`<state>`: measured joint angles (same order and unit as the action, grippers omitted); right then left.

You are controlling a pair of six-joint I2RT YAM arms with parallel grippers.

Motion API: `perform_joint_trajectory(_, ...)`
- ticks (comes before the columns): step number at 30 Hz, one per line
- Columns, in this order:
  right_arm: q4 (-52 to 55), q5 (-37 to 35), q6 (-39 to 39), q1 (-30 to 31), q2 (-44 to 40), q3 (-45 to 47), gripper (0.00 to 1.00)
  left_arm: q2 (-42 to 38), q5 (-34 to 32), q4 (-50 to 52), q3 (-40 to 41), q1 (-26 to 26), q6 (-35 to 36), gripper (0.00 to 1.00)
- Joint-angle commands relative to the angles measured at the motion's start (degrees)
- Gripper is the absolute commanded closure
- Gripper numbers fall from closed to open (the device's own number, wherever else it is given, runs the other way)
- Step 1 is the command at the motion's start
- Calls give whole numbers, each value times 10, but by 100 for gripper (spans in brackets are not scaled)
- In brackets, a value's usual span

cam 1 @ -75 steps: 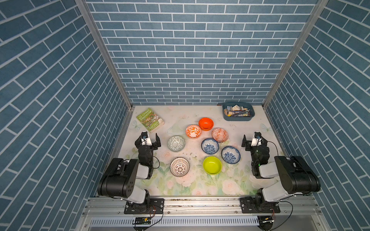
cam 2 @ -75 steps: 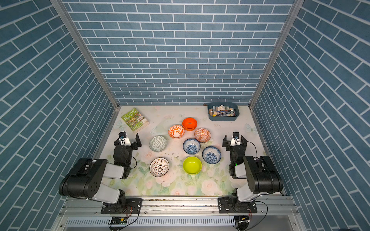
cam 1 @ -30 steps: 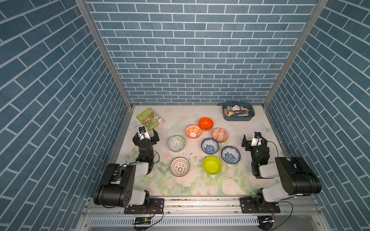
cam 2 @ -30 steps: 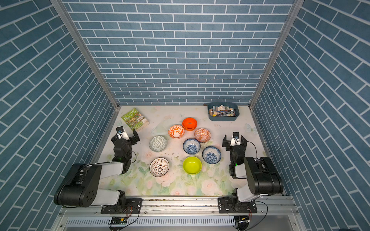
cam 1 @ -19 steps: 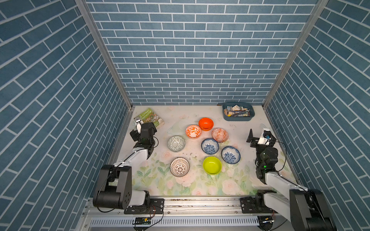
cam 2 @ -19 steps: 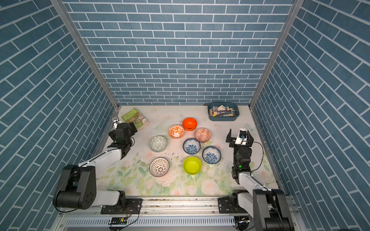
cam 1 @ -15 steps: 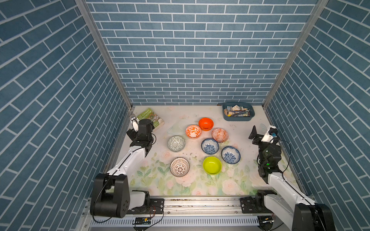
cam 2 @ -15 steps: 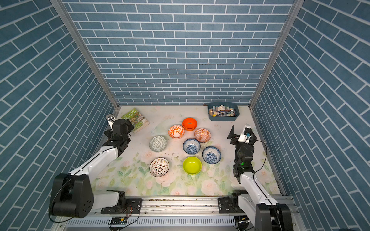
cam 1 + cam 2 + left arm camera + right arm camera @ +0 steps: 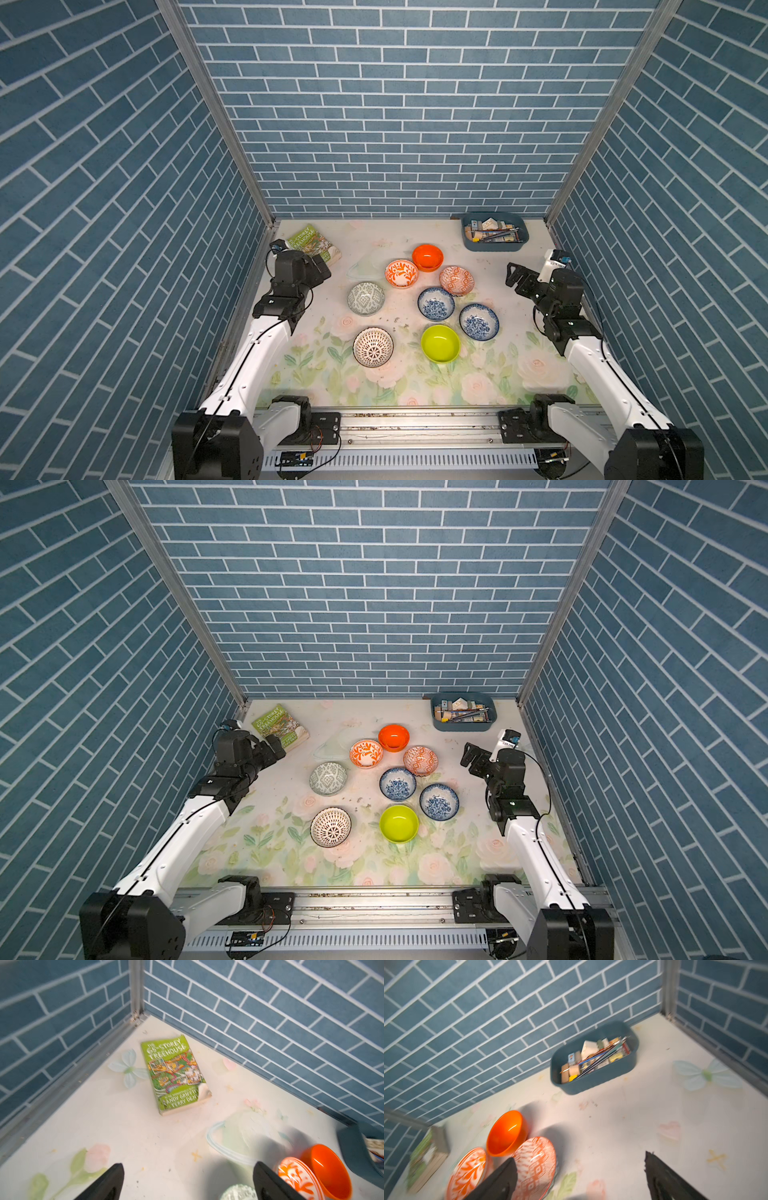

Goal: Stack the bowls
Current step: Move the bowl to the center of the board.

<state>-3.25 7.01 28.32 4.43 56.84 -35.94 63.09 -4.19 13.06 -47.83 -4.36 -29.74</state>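
Several bowls sit apart on the floral mat in both top views. At the back are a plain orange bowl [image 9: 427, 257] and two orange-and-white ones [image 9: 401, 274] [image 9: 456, 281]. A grey-green bowl [image 9: 365, 298] and two blue floral bowls [image 9: 435, 304] [image 9: 478, 322] lie mid-mat. The lattice bowl [image 9: 372, 347] and the lime bowl [image 9: 440, 344] are nearest. My left gripper [image 9: 322, 268] [image 9: 189, 1165] hovers open left of the grey-green bowl. My right gripper [image 9: 513, 276] [image 9: 579, 1156] hovers open right of the patterned orange bowl [image 9: 534, 1165]. Neither holds anything.
A green paperback book [image 9: 314, 245] lies at the back left, just beyond my left gripper. A blue-grey tray [image 9: 492, 247] of small items stands at the back right. Brick walls close in on both sides and behind.
Both arms have unfolded from their low poses near the front. Each gripper has risen and moved toward the back. The bowls have not moved.
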Motion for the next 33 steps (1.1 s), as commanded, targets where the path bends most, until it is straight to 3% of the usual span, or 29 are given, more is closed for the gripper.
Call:
perform_joint_trajectory(1, 98, 75, 10, 23, 16, -39, 5, 13, 107, 35, 17, -5, -38, 0)
perform_joint_trajectory(4, 146, 14, -9, 99, 46, -71, 7, 32, 91, 35, 26, -56, -56, 0)
perform_joint_trajectory(6, 164, -21, -11, 135, 70, -90, 9, 50, 57, 35, 25, -100, -67, 0)
perform_joint_trajectory(9, 176, -59, -7, 167, 94, -112, 12, 91, 55, 26, 23, -129, -91, 3)
perform_joint_trajectory(16, 204, -113, -18, 201, 123, -151, 13, 170, 55, -9, 21, -141, -115, 19)
perform_joint_trajectory(28, 202, -134, -23, 201, 144, -167, 13, 227, 55, -48, 51, -142, -118, 29)
perform_joint_trajectory(33, 201, -136, -23, 201, 147, -179, 13, 251, 55, -63, 50, -142, -117, 46)
